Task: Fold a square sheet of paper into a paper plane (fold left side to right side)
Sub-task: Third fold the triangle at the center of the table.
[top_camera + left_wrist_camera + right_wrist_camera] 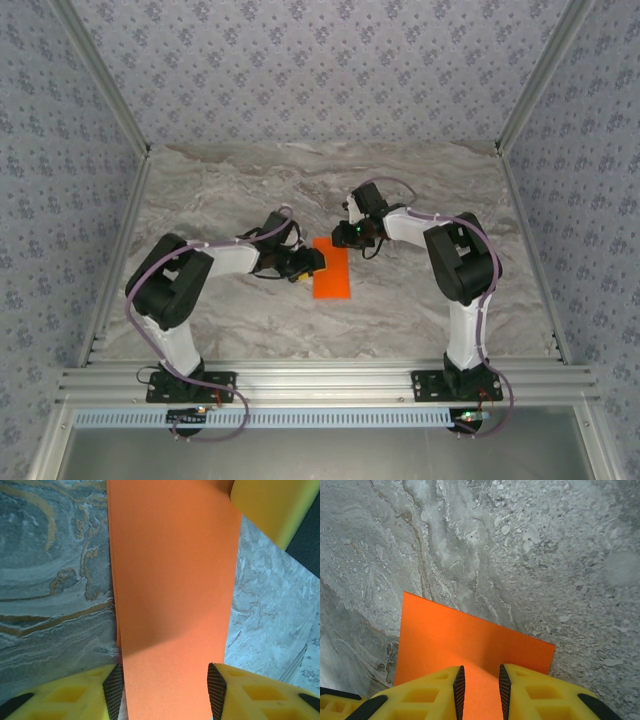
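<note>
1. In the overhead view the orange paper (331,270) lies flat on the marble table (420,180), just below the middle of the frame. It shows as a narrow upright rectangle.
2. The left gripper (308,263) sits at the paper's left edge. The right gripper (352,236) sits at its upper right corner.
3. In the left wrist view the paper runs as a strip from the top of the frame to the bottom. A second layer peeks out along its left edge.
4. At the bottom of that view the black pads (114,690) stand apart, one at each long edge of the strip. The paper lies flat between them, not pinched.
5. In the upper right of that view a yellow finger (270,505) covers the paper's corner.
6. In the right wrist view the paper fills the lower middle. The right gripper's jaws leave a narrow gap with orange showing through, and nothing is clamped. Whether the tips touch the paper I cannot tell.
</note>
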### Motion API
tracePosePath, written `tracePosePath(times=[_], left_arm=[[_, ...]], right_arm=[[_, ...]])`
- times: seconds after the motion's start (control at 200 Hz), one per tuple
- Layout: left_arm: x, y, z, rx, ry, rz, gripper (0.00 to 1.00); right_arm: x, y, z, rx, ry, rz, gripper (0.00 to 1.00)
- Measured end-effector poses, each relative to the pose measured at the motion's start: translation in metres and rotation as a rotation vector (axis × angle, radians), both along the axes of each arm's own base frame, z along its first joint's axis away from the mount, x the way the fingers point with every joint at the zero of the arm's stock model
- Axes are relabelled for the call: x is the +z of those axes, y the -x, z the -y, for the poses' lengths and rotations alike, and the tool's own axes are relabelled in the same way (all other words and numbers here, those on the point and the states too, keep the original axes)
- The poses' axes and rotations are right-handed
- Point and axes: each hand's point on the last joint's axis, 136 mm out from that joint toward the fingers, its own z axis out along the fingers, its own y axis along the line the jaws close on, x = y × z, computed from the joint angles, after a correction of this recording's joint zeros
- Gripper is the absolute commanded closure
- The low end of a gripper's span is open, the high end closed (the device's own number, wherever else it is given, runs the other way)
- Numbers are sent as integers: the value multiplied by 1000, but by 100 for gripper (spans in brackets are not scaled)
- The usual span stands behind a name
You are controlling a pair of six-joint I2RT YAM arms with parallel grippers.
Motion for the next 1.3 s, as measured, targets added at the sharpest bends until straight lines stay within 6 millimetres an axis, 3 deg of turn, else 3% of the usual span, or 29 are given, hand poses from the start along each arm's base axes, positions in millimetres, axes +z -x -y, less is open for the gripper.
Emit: tracePosePath(times=[0.195,0.53,0.675,0.794,0.949,1.019,1.184,1.299], left_arm=[[0,3,3,-4,1,-5,64],[0,3,3,5,2,-16,95],[1,3,3,19,6,-25,100],[7,2,4,32,18,-27,100],[15,2,5,54,34,-35,100],[16,2,6,61,39,-44,100],[17,3,6,70,45,-60,100],[17,3,7,73,48,-66,100]], right_arm=[[0,0,0,0,0,0,72],[2,-2,-1,8,-14,14,67],[8,1,5,24,-30,55,50],[28,15,19,41,-47,135,41],[71,46,36,87,-82,302,39],[80,68,38,124,-77,373,34],[72,143,23,295,-21,487,19],[64,180,11,410,41,560,16]])
